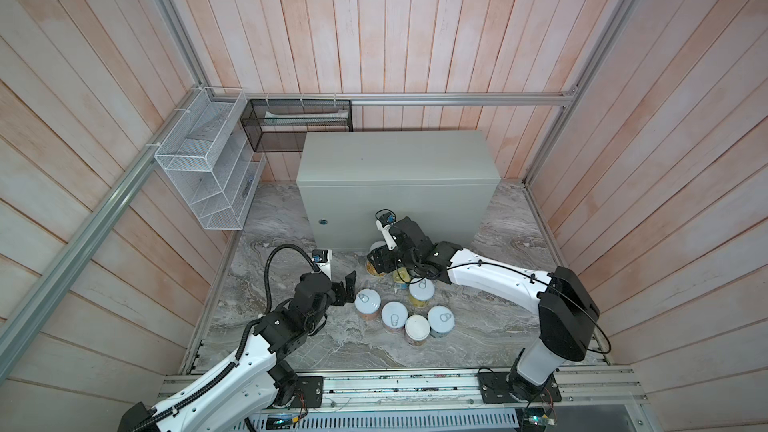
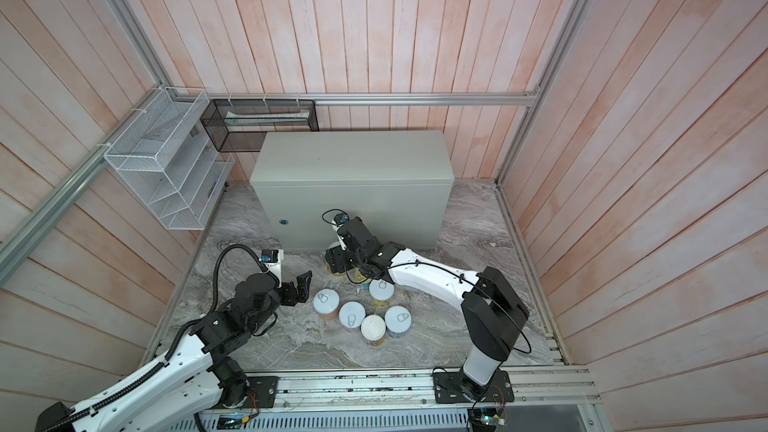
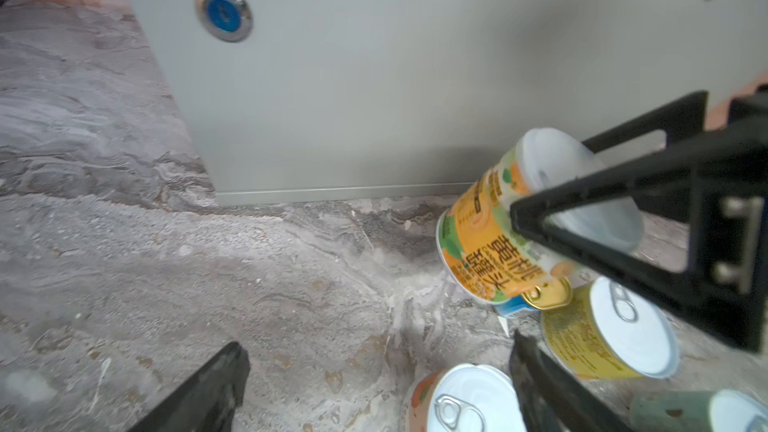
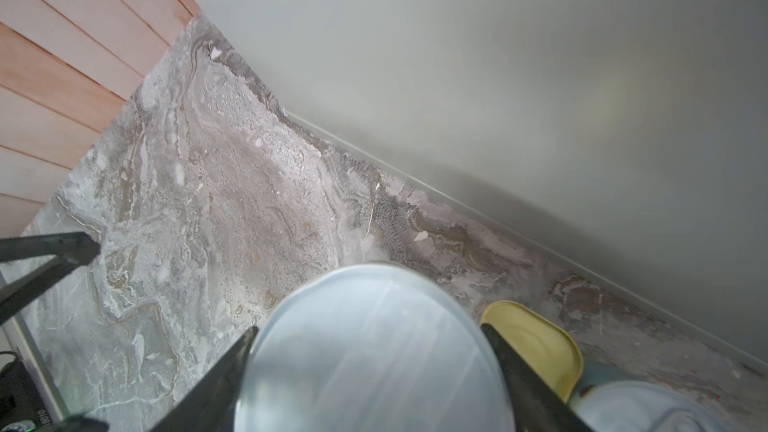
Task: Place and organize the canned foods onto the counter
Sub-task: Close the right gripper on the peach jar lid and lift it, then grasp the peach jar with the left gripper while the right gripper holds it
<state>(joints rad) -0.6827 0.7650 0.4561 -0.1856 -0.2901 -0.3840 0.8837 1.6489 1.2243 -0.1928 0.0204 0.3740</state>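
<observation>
Just before the front wall of the grey counter (image 1: pixel 395 155), the right gripper (image 4: pixel 370 330) is closed across an orange-labelled peach can (image 3: pixel 490 234), with 1 finger on each side of its round wall. The can hangs tilted (the left wrist view shows this best), low over the marbled stone surface (image 1: pixel 478 351). Its lower rim is clear of the stone. Just beside its lower end lies the flat gold tin (image 3: pixel 548 295). 5 more cans (image 1: pixel 394 313) stand upright in a cluster on the stone, and none is on the counter's top yet. The left gripper (image 1: pixel 345 289) hovers empty with its jaws spread wide, just beside the nearest pull-tab can (image 1: pixel 368 301).

The held can is likely rigid steel, full and heavy for its size, with a glossy label that may slip. Its tilt suggests it pivots between the 2 pads. A hold at mid-height across the widest part of the wall would probably carry it more steadily. The gold tin, being flat, seems better taken across its short sides.
</observation>
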